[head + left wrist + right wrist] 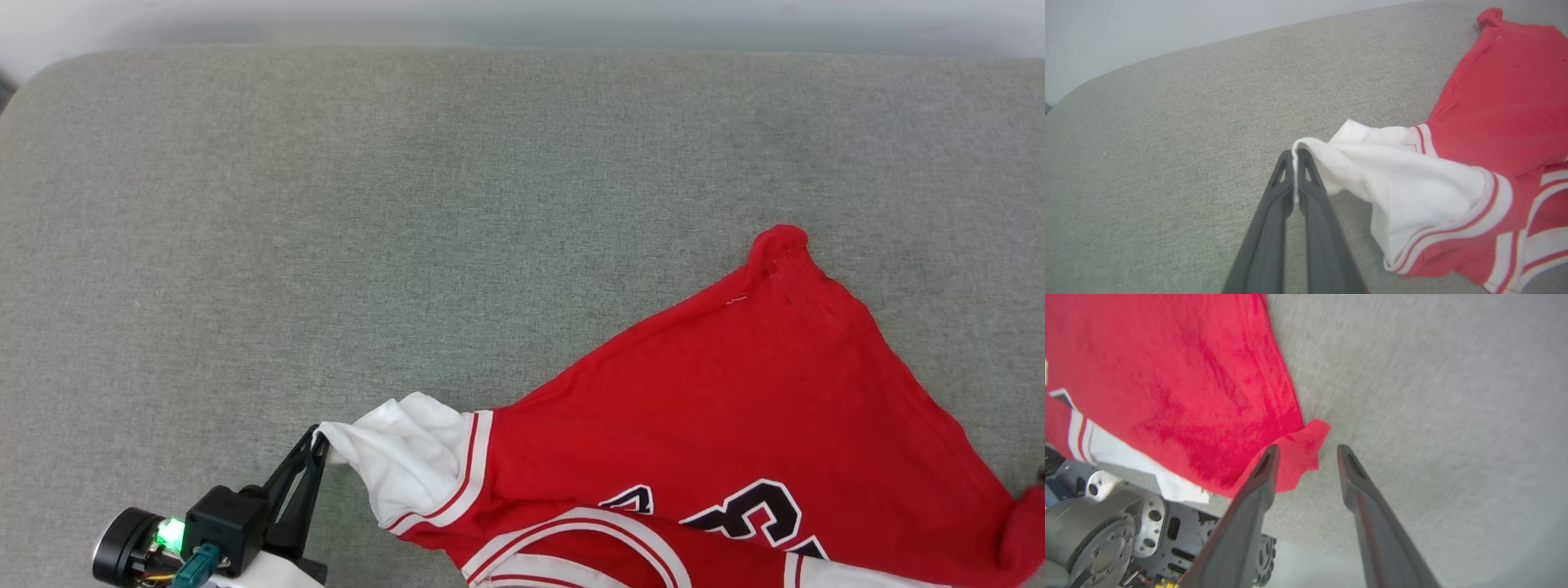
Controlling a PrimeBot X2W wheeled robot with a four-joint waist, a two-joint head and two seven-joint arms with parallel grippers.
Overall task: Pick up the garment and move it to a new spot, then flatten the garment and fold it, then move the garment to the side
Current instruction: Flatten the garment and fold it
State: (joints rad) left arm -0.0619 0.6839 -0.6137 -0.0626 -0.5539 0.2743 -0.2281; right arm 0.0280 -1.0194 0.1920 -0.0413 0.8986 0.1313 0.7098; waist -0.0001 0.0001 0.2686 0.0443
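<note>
While the left gripper (319,438) has its jaws pressed together on the very edge of the white sleeve (408,457), the red Bulls jersey (735,392) lies on the grey upholstered bench (408,204), toward its near right side. The body slants away to a far hem corner (780,242), and the lettered chest is bunched closest to the robot. In the left wrist view the sleeve (1404,179) runs from the left gripper (1295,154) as a stretched cone, lifted slightly off the bench (1167,143).

The right gripper (1306,451) has its jaws spread and pinches nothing; one finger overlaps a folded red corner (1310,437) of the shirt.

This looks like the flattening step. The left pinch seems shallow, and thin knit can slip from it, so the pull should be gentle and low, sideways along the bench rather than upward. The right jaws should probably take the far hem corner deep between them, catching both layers. Then the two grippers can draw apart evenly, away from the near edge, so the bunched chest slides flat.
</note>
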